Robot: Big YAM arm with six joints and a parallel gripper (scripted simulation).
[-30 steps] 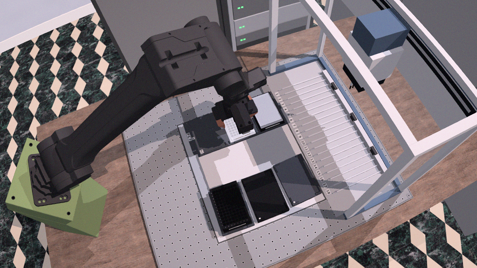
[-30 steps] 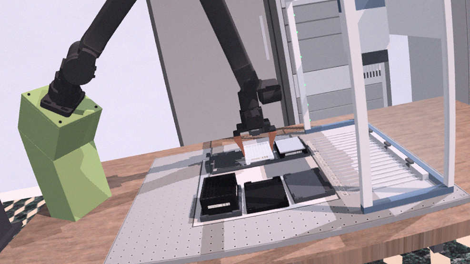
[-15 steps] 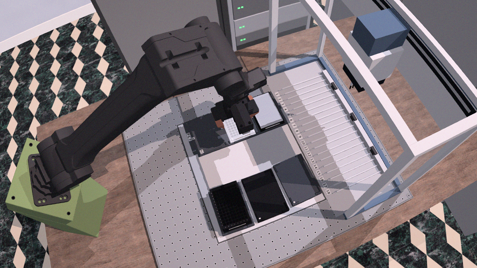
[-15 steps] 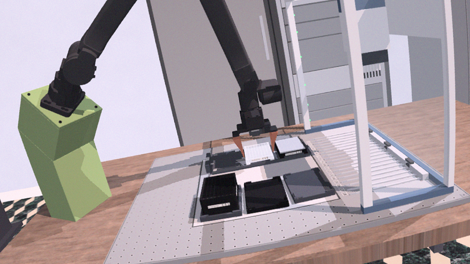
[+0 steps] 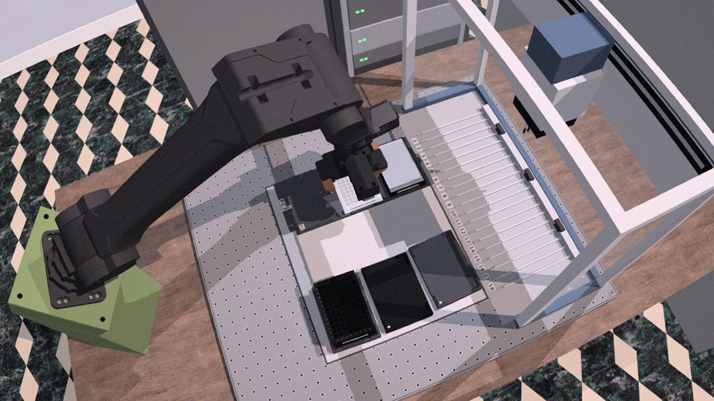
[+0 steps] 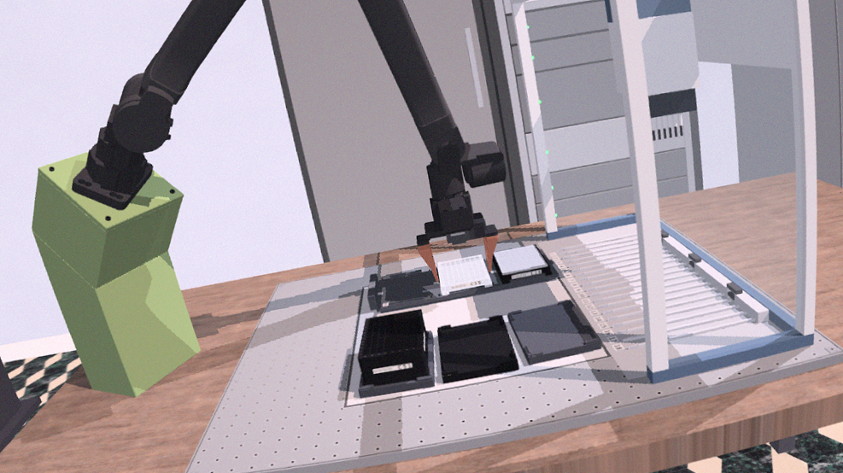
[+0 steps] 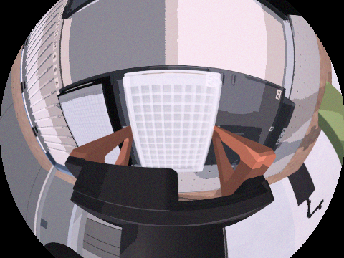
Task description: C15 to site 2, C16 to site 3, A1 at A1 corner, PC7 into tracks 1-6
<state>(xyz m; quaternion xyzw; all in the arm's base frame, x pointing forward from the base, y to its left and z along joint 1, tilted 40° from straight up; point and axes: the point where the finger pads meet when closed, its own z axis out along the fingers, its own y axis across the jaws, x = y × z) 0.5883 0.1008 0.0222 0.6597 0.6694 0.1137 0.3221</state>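
Note:
The dark plate carrier PC7 (image 5: 316,198) lies on the apron at the far end, in front of the low-numbered tracks. The white 96-well plate C15 (image 5: 355,195) sits on its middle site and also shows in the wrist view (image 7: 172,120). The pale 384-well plate C16 (image 5: 400,165) sits on the site nearest the rails (image 6: 519,261). The site by the handle is bare. My gripper (image 7: 172,130) is open, low over C15, with one orange finger on each long side of the plate (image 6: 461,259).
The black deep-well block C51 (image 5: 345,309) stands on nest S1. Nests S2 (image 5: 396,291) and S3 (image 5: 443,268) are bare. The ribbed rails (image 5: 499,189) run under the white frame to the stop bar, where the lamps (image 5: 528,174) look dark.

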